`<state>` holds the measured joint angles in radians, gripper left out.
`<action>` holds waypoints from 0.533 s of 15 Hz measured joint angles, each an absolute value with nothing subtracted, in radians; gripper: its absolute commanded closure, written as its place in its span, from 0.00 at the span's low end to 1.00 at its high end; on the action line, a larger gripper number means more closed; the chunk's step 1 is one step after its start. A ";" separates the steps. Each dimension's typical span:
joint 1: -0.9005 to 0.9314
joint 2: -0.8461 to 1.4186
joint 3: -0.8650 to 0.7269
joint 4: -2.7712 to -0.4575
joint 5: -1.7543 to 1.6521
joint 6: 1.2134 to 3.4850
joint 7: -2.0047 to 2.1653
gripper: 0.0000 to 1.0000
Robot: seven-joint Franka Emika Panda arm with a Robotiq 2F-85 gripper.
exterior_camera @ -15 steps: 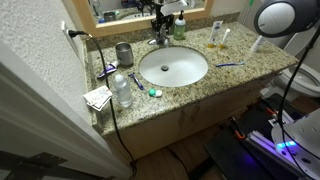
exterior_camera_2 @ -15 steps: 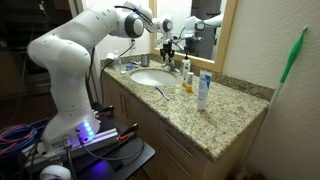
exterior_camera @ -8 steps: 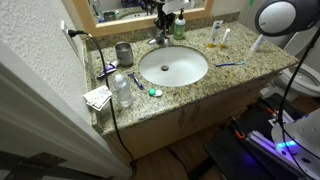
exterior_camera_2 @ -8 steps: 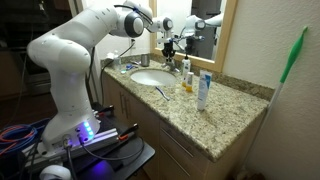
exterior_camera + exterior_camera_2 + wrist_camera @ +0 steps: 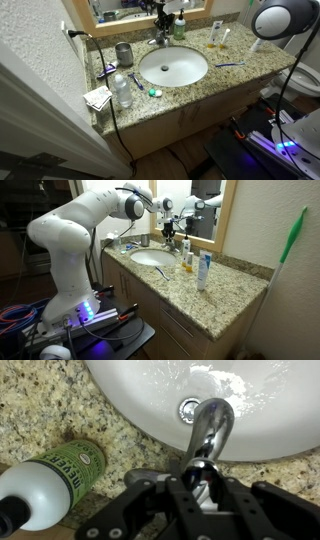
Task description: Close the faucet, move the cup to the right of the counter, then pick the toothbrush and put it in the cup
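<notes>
Filling the bottom edge of the wrist view, the dark gripper (image 5: 201, 482) body hides the base of the faucet (image 5: 210, 422), and only the curved chrome spout shows clearly, reaching up over the white sink (image 5: 262, 408). The green soap bottle (image 5: 62, 473) at lower left is cut off by the frame. In both exterior views the gripper is small and dark against the mirror (image 5: 128, 8), so its fingers cannot be made out there. In the wrist view they press in on the faucet's shiny lever from both sides, pinching it. The grey cup (image 5: 124, 54) stands left of the sink, well apart from the gripper. The blue toothbrush (image 5: 230, 66) lies right of the sink. The tabletop (image 5: 55, 405) is speckled beige-brown granite. A white arm (image 5: 70, 240) reaches over it, and a green broom (image 5: 293, 235) leans on the tan wall at the right.
</notes>
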<state>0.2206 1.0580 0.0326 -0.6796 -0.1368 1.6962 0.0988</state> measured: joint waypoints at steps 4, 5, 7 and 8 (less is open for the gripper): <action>0.217 1.079 0.039 -0.644 -0.136 1.682 0.086 0.93; 0.217 1.082 0.041 -0.640 -0.136 1.680 0.083 0.93; 0.216 1.084 0.042 -0.637 -0.136 1.680 0.079 0.93; 0.215 1.085 0.043 -0.636 -0.136 1.680 0.078 0.93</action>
